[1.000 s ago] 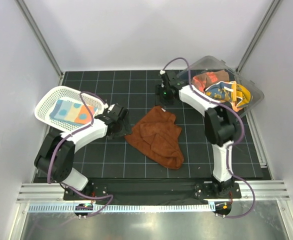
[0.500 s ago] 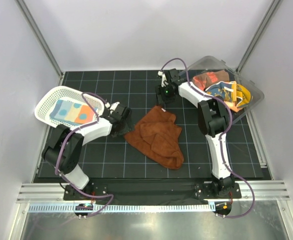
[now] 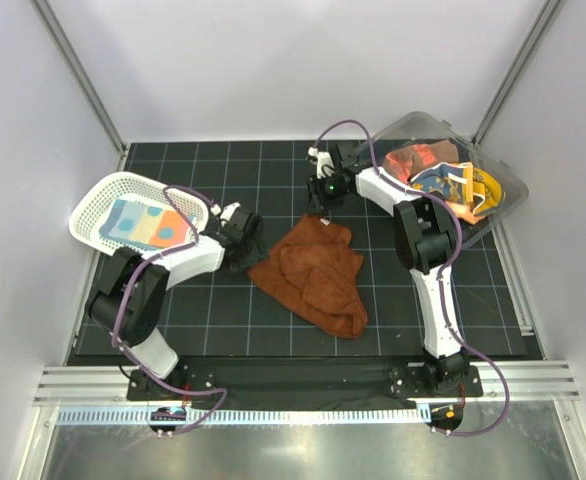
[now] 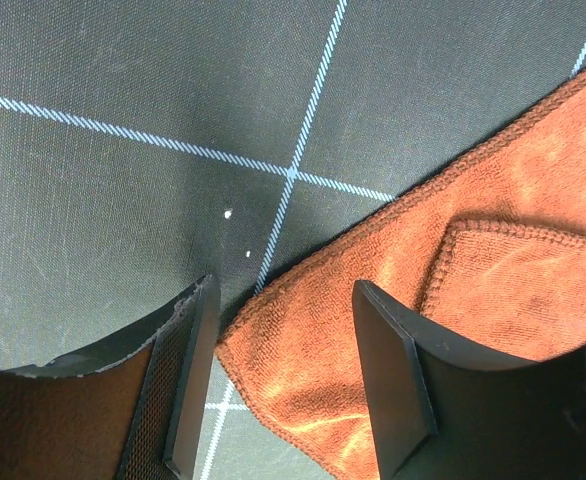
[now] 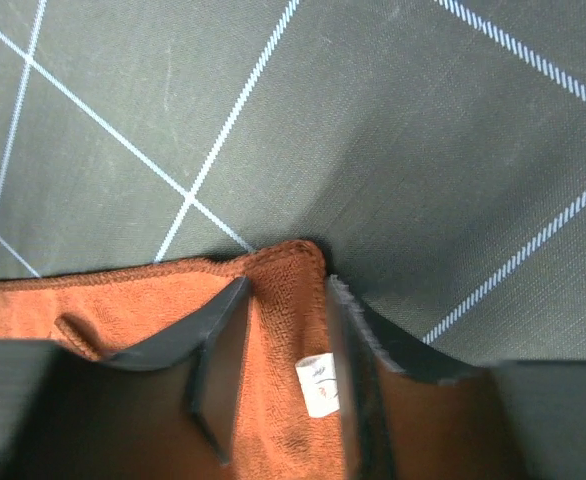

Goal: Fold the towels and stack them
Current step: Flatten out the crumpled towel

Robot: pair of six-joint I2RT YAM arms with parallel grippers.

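Rust-brown towel (image 3: 311, 275): 1 pc, crumpled on counter (image 3: 223, 170). L jaws: wide, astride its left corner. R jaws: narrower, astride tagged far corner, not clamped.

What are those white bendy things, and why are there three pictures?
They are two robot arms, a left arm and a right arm. One picture looks down from above; the other two come from small cameras on the wrists. On the dark gridded mat lies a rumpled rust-brown soft towel. A folded spotted towel sits in the white mesh basket; crumpled colourful towels lie in the clear plastic bin. The left end effector holds its fingers open around one towel corner. The right end effector has its fingers around the corner with a white tag; whether it pinches yet is unclear.
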